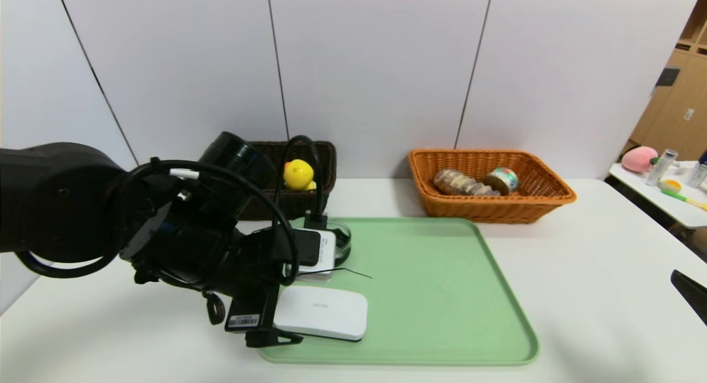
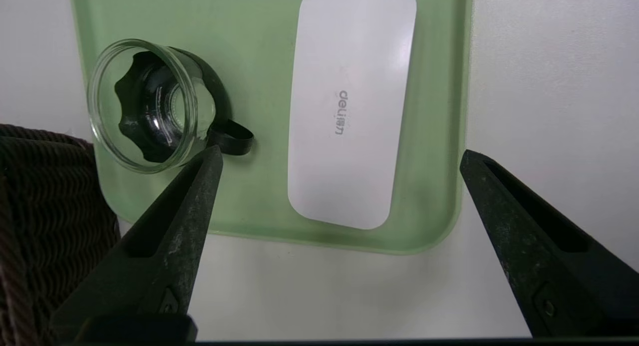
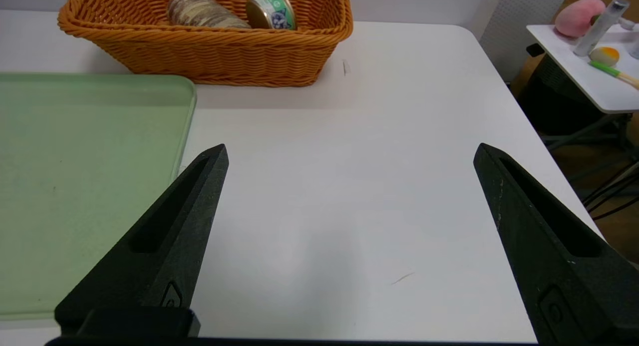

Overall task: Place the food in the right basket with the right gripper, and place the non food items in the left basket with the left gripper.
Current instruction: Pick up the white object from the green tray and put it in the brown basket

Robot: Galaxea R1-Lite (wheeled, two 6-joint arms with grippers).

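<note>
My left gripper (image 2: pixel 340 154) hangs open above the left end of the green tray (image 1: pixel 436 294), holding nothing. Its fingers straddle the near end of the flat white box (image 2: pixel 349 111) from above. The clear glass cup (image 2: pixel 150 104) with a black handle stands on the tray beside one fingertip. The dark left basket (image 1: pixel 323 159) holds the yellow duck (image 1: pixel 298 174). The orange right basket (image 1: pixel 489 206) holds the bread roll (image 1: pixel 461 183) and the tin (image 1: pixel 502 180). My right gripper (image 3: pixel 350 149) is open and empty over bare table, right of the tray.
My left arm (image 1: pixel 182 234) hides most of the cup and part of the dark basket in the head view. A small side table (image 1: pixel 663 198) with a pink toy and bottles stands off the right corner. The tray's middle and right are bare.
</note>
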